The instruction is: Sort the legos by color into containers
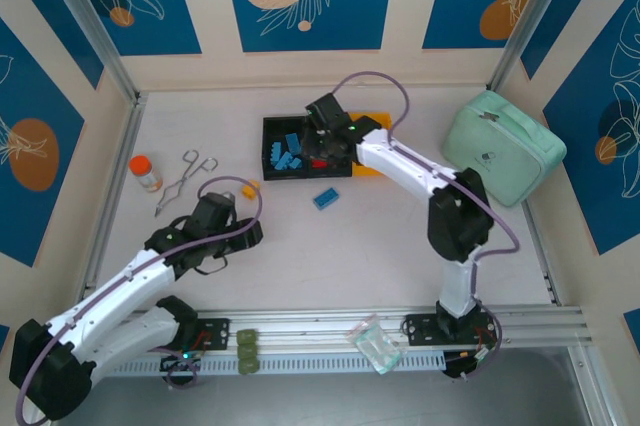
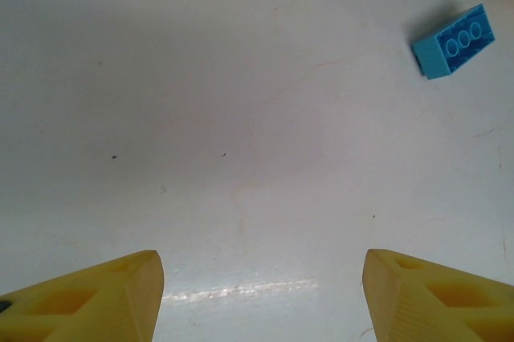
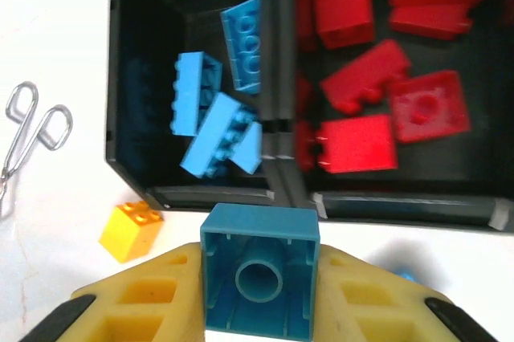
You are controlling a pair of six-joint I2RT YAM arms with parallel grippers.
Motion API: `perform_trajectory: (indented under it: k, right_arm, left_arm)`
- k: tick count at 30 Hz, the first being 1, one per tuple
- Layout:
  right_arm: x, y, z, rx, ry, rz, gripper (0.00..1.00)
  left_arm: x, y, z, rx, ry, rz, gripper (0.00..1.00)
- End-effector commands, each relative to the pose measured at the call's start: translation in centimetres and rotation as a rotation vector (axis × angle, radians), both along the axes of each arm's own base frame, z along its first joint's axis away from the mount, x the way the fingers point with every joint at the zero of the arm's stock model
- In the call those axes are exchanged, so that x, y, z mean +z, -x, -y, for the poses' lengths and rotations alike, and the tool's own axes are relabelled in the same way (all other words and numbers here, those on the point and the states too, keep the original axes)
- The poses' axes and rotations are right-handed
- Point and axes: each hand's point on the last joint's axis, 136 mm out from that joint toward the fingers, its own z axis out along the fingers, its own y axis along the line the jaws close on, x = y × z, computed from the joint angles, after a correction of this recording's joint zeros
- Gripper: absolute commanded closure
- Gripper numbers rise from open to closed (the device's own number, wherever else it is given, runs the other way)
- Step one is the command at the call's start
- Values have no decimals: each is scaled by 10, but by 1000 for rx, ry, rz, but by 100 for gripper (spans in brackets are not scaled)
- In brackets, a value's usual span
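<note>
On my white worktop, the mint pouch at far right bears a mark too small to read. The containers sit upper centre, one black bin holding blue legos, its neighbour red legos. My right tool is clenched on a blue brick before their near wall. My left tool hangs released, with a loose blue brick at upper right and a yellow brick beside the bin.

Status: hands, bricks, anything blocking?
Right hand shut on blue brick, by the bin of blue bricks. Left hand open, empty, over table. Loose blue brick, yellow brick out. Nothing blocking.
</note>
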Motion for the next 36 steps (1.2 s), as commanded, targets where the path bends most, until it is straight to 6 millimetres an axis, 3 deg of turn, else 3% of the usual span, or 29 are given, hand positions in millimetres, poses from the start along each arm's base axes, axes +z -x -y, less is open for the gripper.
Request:
perform_trajectory:
  k: [1,7,14,21,27,36]
  right_arm:
    - [-8,-1,-24,72,23,-38,70]
    - [-25,-29,-52,87,61,-49,70]
    - [-47,-64,-56,39,168,-34,67]
    - [-59,-78,-54,18,153,-37,62]
    - [-37,-77,-61,56,148,19,47]
    - [17,-50,-60,107,142,101,46]
  left_arm:
    - [-6,6,-8,33,3,-24,34]
    - [-8,14,-13,35,4,-30,34]
    - [-12,20,-17,46,6,-37,34]
    - [-15,21,-18,49,9,-44,34]
    - [-17,19,-17,49,8,-47,34]
    - [-15,14,-9,34,29,-38,33]
